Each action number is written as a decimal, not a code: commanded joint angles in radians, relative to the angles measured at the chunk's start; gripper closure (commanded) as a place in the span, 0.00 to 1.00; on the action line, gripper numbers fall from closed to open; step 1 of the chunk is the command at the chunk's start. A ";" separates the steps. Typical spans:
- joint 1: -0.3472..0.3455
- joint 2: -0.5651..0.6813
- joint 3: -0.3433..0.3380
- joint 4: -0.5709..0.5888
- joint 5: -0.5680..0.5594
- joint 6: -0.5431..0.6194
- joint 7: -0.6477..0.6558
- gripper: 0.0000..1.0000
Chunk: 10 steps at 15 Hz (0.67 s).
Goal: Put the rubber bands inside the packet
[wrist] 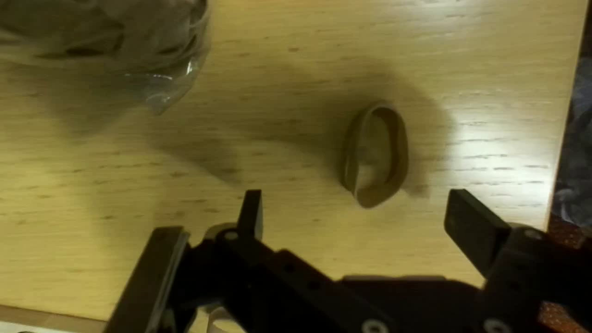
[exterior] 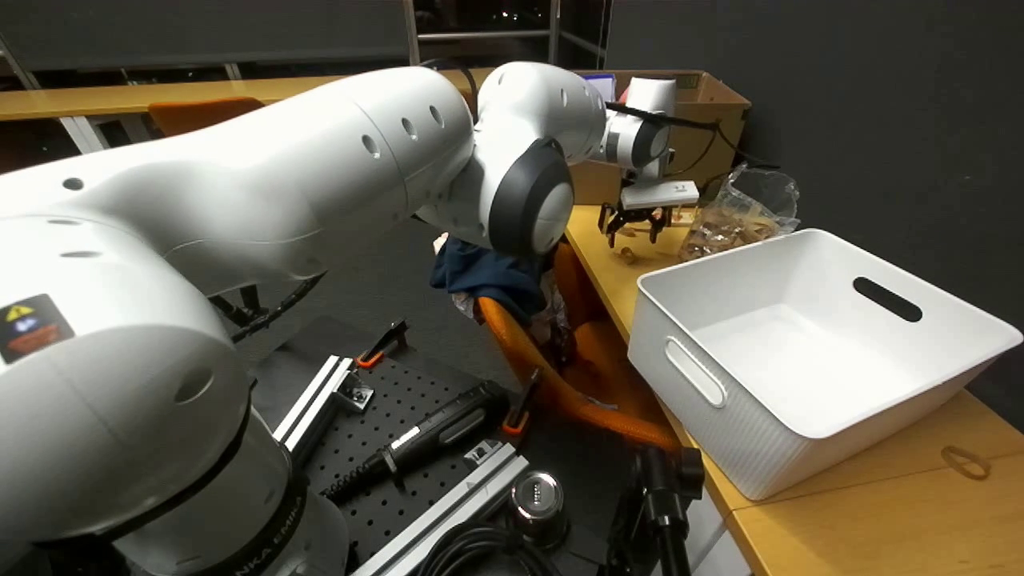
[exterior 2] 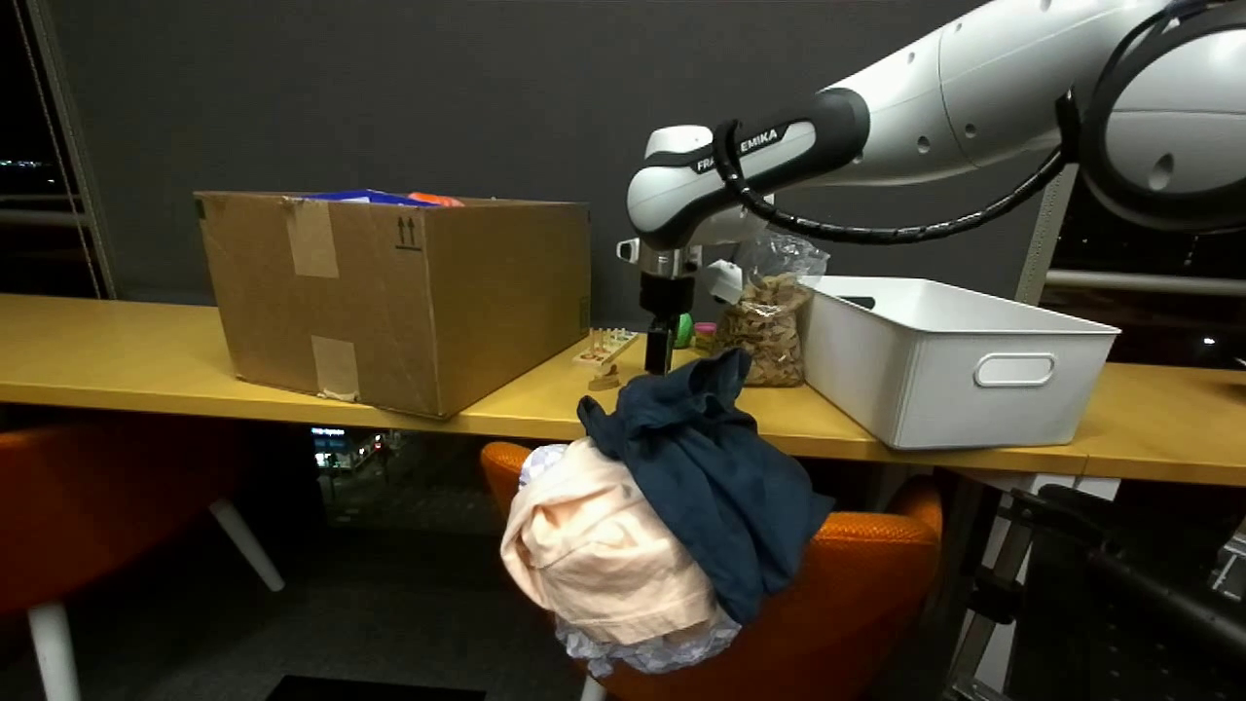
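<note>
One rubber band [wrist: 400, 155], just right of centre in the wrist view, sits loose on the surface [wrist: 286, 51], and that looks like the target! The tool [wrist: 355, 208] has its jaws spread wide and hold of nothing, the loop lying a little above its pads [wrist: 472, 224] in the frame. So it's the reach we're on, I'd judge, with the grasp not yet made; next calls for moving in until the pads straddle that loop, a low, patient pinch, then a lift across to the packet [exterior 2: 779, 258], right of centre in an exterior view. And look at that packet: clear crinkled plastic, its lower part stuffed with tan strips [exterior 2: 769, 341] I take for more rubber bands; whether its mouth gapes, I can't tell, and a slack top could foul the drop. Just to its right stands the white tub [exterior 2: 934, 389]; touching or not, hard to say. At frame left, the cardboard box [exterior 2: 389, 292] shows something blue [exterior 2: 394, 198] and something orange [exterior 2: 435, 201] at its top. One more stray loop [exterior: 966, 472] waits at the lower right of an exterior view!
</note>
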 commanded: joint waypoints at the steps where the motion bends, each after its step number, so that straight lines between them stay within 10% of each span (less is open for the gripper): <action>1: 0.005 0.019 -0.013 0.026 -0.013 -0.037 0.038 0.00; 3: 0.007 0.025 -0.015 0.026 -0.015 -0.039 0.048 0.00; 4: 0.008 0.027 -0.017 0.027 -0.016 -0.040 0.056 0.25; 10: 0.013 0.003 -0.025 0.004 -0.023 -0.036 0.085 0.64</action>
